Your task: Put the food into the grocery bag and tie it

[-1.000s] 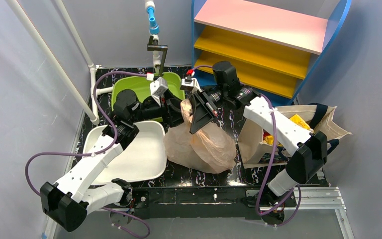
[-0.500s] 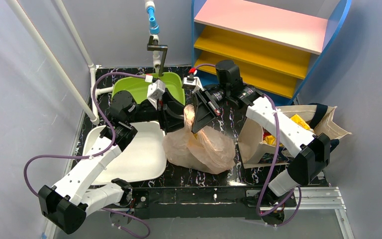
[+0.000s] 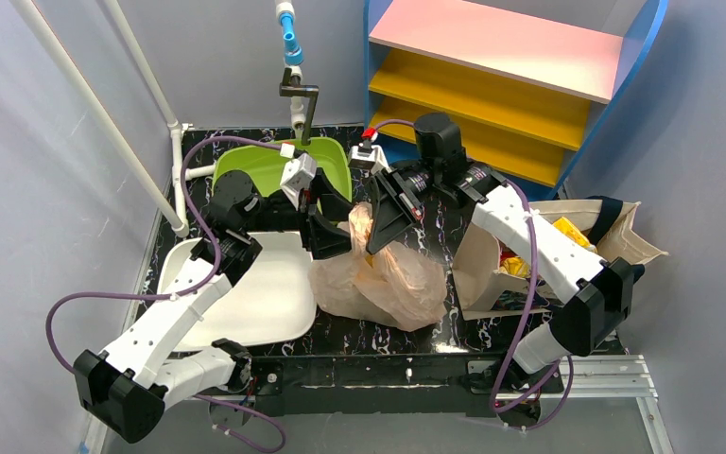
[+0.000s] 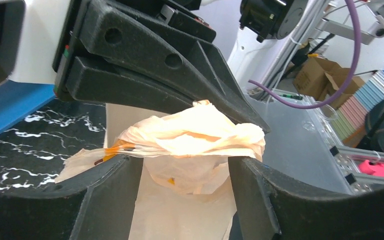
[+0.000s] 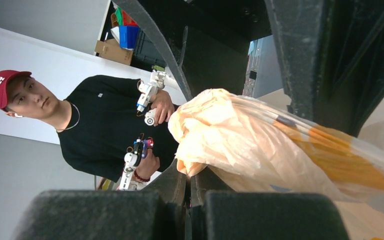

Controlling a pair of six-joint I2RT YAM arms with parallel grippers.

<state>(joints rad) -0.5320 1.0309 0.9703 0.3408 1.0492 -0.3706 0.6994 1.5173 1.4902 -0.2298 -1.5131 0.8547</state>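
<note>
The top camera looked down from behind; wrist cameras faced inward, close. All shared the crinkly beige plastic bag [image 3: 388, 279].

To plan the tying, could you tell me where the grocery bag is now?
In the top view the grocery bag sits mid-table between the white tray and the canvas tote, its top pinched by the right tool.

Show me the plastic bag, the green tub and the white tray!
plastic bag [image 3: 388, 279]: top view, its crinkly side.
green tub [image 3: 253, 166]: top view, its inside wall.
white tray [image 3: 265, 295]: top view, its bare bottom.
</note>
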